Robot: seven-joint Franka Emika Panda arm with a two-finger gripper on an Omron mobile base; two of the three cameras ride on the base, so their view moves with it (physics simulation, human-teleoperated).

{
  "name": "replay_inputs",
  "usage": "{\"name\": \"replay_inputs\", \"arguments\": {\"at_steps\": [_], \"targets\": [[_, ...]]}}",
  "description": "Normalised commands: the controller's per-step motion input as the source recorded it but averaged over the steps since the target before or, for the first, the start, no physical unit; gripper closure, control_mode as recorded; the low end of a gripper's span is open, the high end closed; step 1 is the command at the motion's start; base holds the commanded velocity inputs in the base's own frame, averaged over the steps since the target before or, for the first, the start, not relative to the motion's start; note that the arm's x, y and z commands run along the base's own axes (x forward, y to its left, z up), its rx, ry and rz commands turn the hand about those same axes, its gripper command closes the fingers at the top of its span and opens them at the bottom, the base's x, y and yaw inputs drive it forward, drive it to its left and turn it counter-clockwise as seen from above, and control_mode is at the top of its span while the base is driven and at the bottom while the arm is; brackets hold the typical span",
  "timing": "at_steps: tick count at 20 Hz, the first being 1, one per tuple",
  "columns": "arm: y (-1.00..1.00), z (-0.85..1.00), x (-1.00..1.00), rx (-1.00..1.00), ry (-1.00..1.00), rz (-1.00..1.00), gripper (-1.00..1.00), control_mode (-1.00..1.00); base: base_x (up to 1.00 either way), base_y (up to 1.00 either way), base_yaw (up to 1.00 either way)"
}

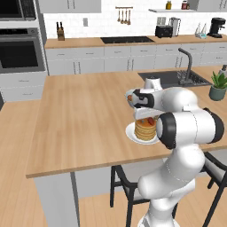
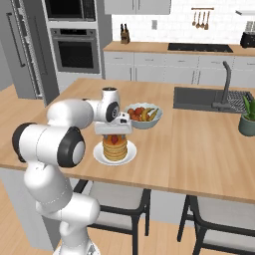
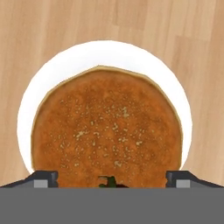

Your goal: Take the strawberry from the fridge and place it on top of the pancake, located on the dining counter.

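Observation:
The pancake (image 1: 145, 130) (image 2: 115, 149) (image 3: 107, 127) is a golden-brown stack on a white plate (image 1: 131, 134) (image 2: 99, 155) (image 3: 39, 87) near the front edge of the dining counter (image 1: 80, 119) (image 2: 199, 144). The small red strawberry (image 1: 151, 120) (image 2: 115, 139) rests on top of the stack; in the hand view just its green leaf tip (image 3: 108, 182) peeks up at the bottom. My gripper (image 1: 146, 116) (image 2: 114, 131) (image 3: 111, 179) hovers right over it, pointing down, open wide, with a finger on either side and nothing held. The fridge (image 2: 20, 45) stands at the far left.
A grey bowl of fruit (image 2: 143, 115) sits just behind the plate. A sink (image 1: 173, 79) (image 2: 199, 97) with a dark faucet and a potted plant (image 1: 218, 86) (image 2: 247, 119) lie to the right. Dark stools (image 2: 114, 199) stand under the counter's front edge.

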Motion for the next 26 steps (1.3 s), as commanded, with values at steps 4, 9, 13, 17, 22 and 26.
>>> {"name": "replay_inputs", "arguments": {"at_steps": [4,9,13,17,22,26], "targets": [[0.18,0.25,0.0,-0.01,-0.1,0.0,-1.0,-1.0,0.0,0.0,0.0],[0.6,0.81,-0.22,-0.11,-0.34,0.0,-1.0,-1.0,0.0,0.0,0.0],[0.3,0.58,-0.93,-0.1,-0.41,0.0,-1.0,-1.0,0.0,0.0,0.0],[0.0,0.24,-1.0,-0.01,-0.34,0.0,-1.0,-1.0,0.0,0.0,0.0],[0.0,0.51,-1.0,0.0,-0.23,0.0,-1.0,-1.0,0.0,0.0,0.0],[0.09,0.99,-0.98,0.0,0.01,0.0,-1.0,-1.0,0.0,0.0,0.0]]}}
